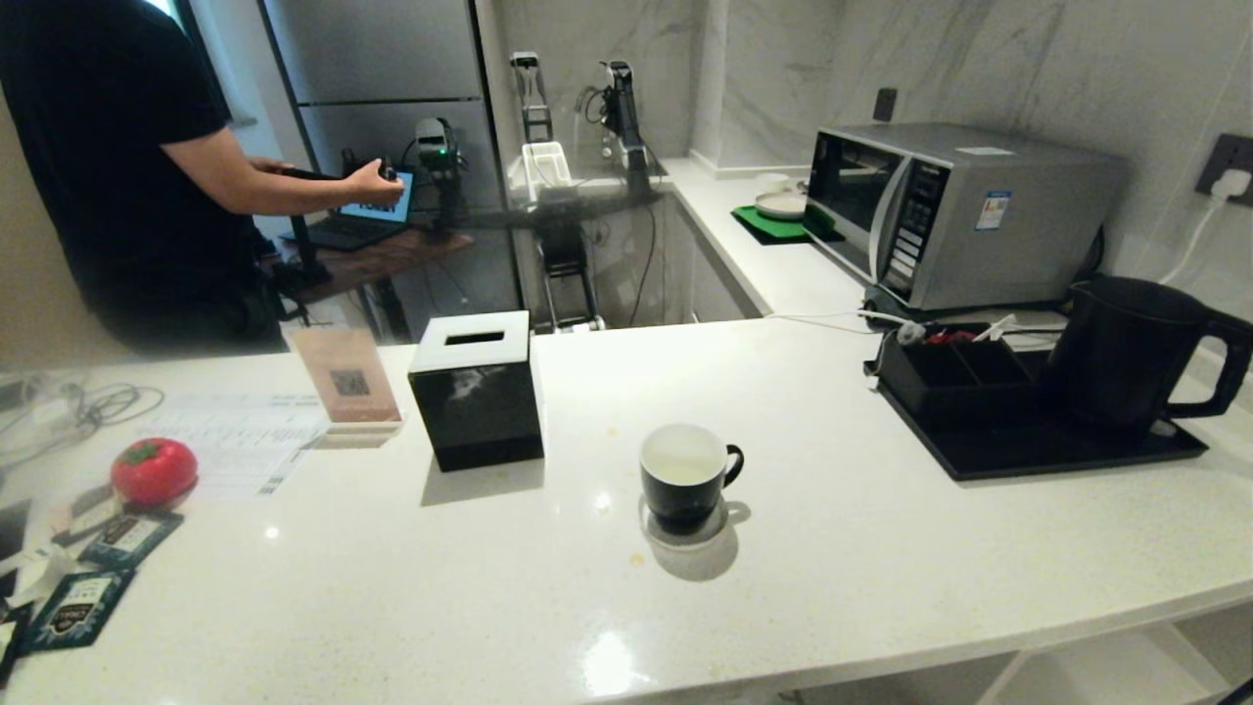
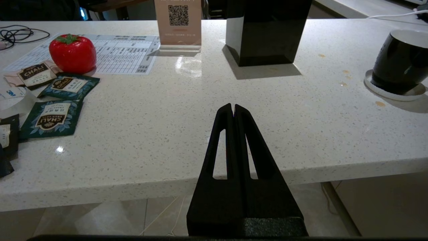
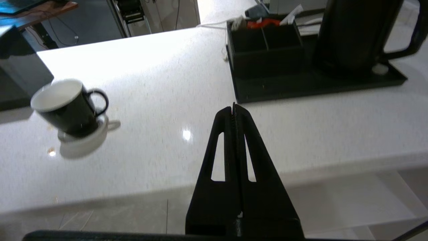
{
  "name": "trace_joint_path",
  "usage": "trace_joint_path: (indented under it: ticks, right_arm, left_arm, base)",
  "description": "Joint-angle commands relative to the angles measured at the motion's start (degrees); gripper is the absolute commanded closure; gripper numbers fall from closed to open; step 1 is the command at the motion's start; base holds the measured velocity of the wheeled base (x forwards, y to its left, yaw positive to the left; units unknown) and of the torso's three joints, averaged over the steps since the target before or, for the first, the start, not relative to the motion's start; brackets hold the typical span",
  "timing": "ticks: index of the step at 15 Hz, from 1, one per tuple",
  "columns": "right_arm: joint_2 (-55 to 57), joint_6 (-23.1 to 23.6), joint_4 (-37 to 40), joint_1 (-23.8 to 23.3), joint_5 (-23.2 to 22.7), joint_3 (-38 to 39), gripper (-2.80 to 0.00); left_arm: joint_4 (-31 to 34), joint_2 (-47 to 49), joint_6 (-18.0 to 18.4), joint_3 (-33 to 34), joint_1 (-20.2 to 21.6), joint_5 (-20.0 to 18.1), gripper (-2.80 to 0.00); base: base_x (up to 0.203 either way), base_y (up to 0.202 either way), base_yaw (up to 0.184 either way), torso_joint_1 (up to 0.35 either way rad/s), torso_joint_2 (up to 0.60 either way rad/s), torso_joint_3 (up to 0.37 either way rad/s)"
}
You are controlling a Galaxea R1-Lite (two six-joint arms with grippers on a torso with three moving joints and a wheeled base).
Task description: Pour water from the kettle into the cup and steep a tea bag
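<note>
The kettle (image 1: 1126, 352) stands on a black tray (image 1: 1038, 450) at the right of the head view. The cup (image 1: 685, 475) sits mid-bench on a coaster (image 1: 685, 524). Teal packets (image 2: 51, 118) read "CHALI". Left claw (image 2: 233, 107) and right claw (image 3: 233, 107) are both pinched closed, holding nothing.

Cup (image 1: 684, 477): small glossy black mug, white inside, small ear handle pointing toward the kettle. Upright on a white coaster near the middle of the counter. Contents cannot be told.

Kettle (image 1: 1126, 351): tall matte-black electric kettle, slightly tapered, large loop handle facing away from the cup. Upright on a low black tray at the counter's right end, well apart from the cup.
</note>
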State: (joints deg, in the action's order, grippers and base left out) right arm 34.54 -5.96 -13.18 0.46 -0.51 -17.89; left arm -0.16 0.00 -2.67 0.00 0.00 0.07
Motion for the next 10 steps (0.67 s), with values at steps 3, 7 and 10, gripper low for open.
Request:
trace_joint_path:
  ticks: [3, 7, 10]
  right_arm:
    - [15.7, -0.1, -4.3, -0.1, 0.0, -6.7, 0.0]
    - [30.6, 0.3, -15.3, -0.5, 0.0, -10.5, 0.0]
    - [41.7, 0.5, -21.5, -1.3, 0.0, -14.3, 0.0]
  left_arm:
    - [0.0, 0.1, -0.1, 0.0, 0.0, 0.0, 0.0]
    - [0.0, 0.1, -0.1, 0.0, 0.0, 0.0, 0.0]
    - [0.0, 0.1, -0.1, 0.0, 0.0, 0.0, 0.0]
  base:
    - [0.0, 0.0, 0.0, 0.0, 0.0, 0.0]
    - [0.0, 0.0, 0.0, 0.0, 0.0, 0.0]
    - [0.0, 0.0, 0.0, 0.0, 0.0, 0.0]
